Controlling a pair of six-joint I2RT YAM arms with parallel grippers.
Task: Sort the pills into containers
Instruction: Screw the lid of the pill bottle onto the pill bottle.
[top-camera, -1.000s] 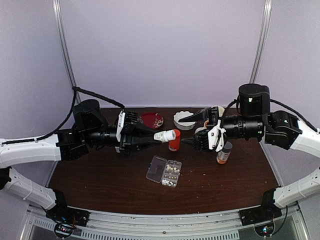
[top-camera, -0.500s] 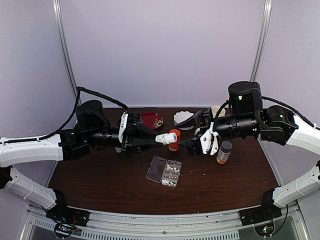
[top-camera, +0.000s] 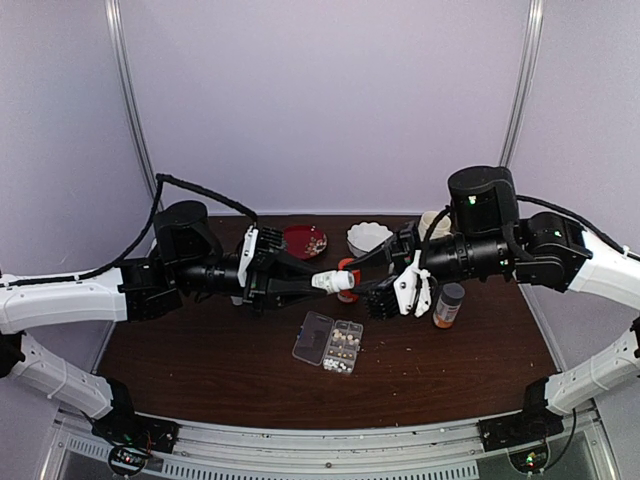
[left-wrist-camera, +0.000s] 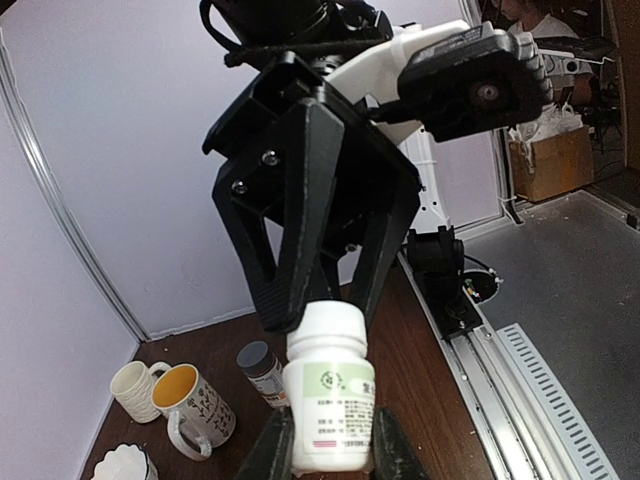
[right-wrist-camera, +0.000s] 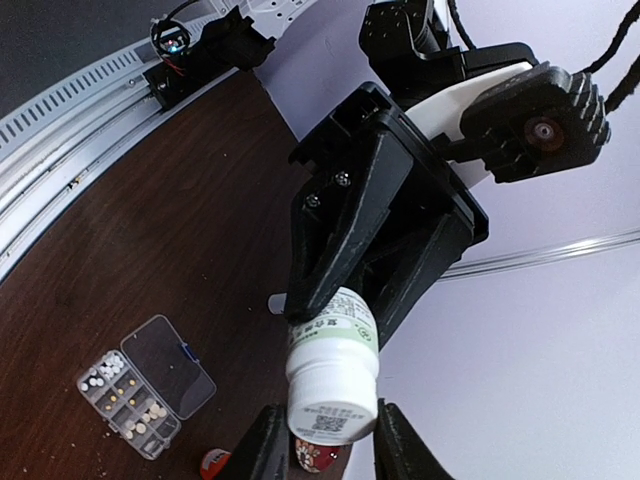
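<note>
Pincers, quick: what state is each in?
Left pincer: closed on the white bottle.
Right pincer: astride its cap; grip cannot be told.

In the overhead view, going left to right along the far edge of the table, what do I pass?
red dish → white fluted bowl → cream mug, partly hidden by the right arm.

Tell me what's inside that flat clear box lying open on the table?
The pill organizer has its lid swung open. Its small cells hold tiny white and yellowish pills. They are too small to count, and whether every cell is filled cannot be told.
</note>
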